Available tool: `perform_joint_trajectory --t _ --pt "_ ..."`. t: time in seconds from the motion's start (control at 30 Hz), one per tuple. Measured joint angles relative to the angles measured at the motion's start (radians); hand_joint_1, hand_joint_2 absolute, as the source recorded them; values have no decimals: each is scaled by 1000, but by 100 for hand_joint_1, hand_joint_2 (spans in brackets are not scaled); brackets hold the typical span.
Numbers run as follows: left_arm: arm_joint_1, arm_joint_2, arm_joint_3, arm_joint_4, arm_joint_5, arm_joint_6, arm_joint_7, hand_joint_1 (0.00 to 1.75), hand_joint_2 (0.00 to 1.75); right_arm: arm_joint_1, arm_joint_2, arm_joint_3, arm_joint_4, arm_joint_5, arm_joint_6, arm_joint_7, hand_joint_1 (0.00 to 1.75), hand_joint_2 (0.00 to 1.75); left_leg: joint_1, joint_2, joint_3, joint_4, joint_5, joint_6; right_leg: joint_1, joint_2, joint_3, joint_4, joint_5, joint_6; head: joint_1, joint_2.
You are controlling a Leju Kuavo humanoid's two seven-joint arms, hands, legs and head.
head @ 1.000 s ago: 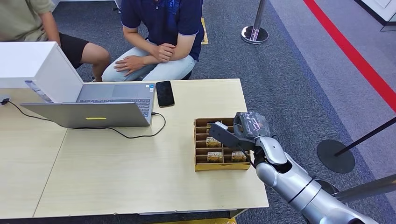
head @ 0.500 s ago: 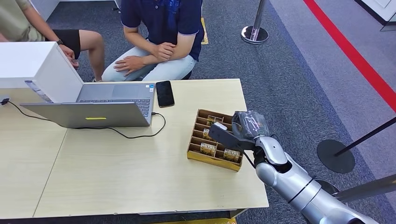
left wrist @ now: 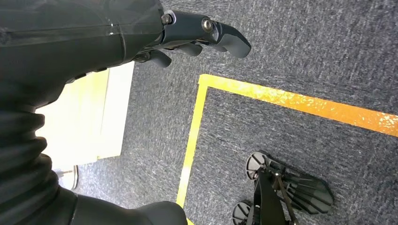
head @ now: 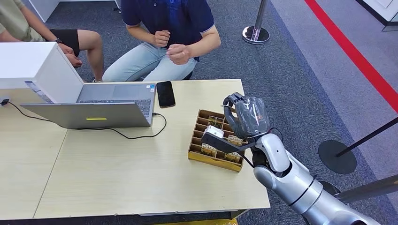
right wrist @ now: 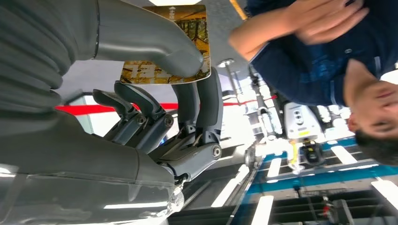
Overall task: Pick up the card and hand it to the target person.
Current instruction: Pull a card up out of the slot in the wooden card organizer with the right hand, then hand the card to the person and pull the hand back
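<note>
A card (right wrist: 164, 42) with a brown and gold print is pinched between the thumb and fingers of my right hand (right wrist: 155, 93). In the head view my right hand (head: 241, 122) is raised over the brown cardboard card box (head: 211, 162), which lies skewed on the table's right side with several more cards in its slots. The person in a dark blue shirt (head: 169, 18) sits across the table with both hands lifted in front of the chest. My left hand (left wrist: 197, 33) hangs beside the table over grey carpet, holding nothing.
An open laptop (head: 94, 112) with a black cable, a black phone (head: 165, 93) and a white box (head: 33, 65) occupy the table's far left. A second person (head: 28, 23) sits at the far left. Stanchion bases (head: 337, 156) stand on the carpet to the right.
My right hand has lifted out of the card box and turned, taking a card with it. The box got skewed on the table. The person in blue raised both hands from the lap.
</note>
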Motion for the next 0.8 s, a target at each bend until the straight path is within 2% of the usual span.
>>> perform_joint_trajectory --t 0.13,0.5,0.63,0.73,0.8 --pt "-1 3 -14 0 -14 -11 -6 0 175 -81 59 48 183 -7 -14 -46 175 175 1 3 2 -1 1 0 1 3 1 -1 2 -1 0 0" --pt "-3 9 -46 0 -43 -25 -4 0 175 -224 164 108 574 -13 -81 -86 175 175 1 -1 2 -2 2 0 1 -2 3 -2 1 0 0 0" --pt "-3 9 -51 0 -49 -30 -11 0 175 -262 192 106 704 -30 -105 -87 175 175 1 -1 2 -2 1 0 1 -2 3 -2 1 0 0 0" --pt "-3 8 -58 -2 -54 -40 -14 0 175 -274 190 91 757 -50 -128 -85 175 175 1 -1 2 -3 2 0 1 -2 3 -3 2 -1 0 0" --pt "-4 9 -67 -3 -63 -49 -17 0 175 -273 178 85 756 -58 -125 -84 87 175 1 -3 1 -2 2 0 1 -4 3 -3 1 -1 0 0"
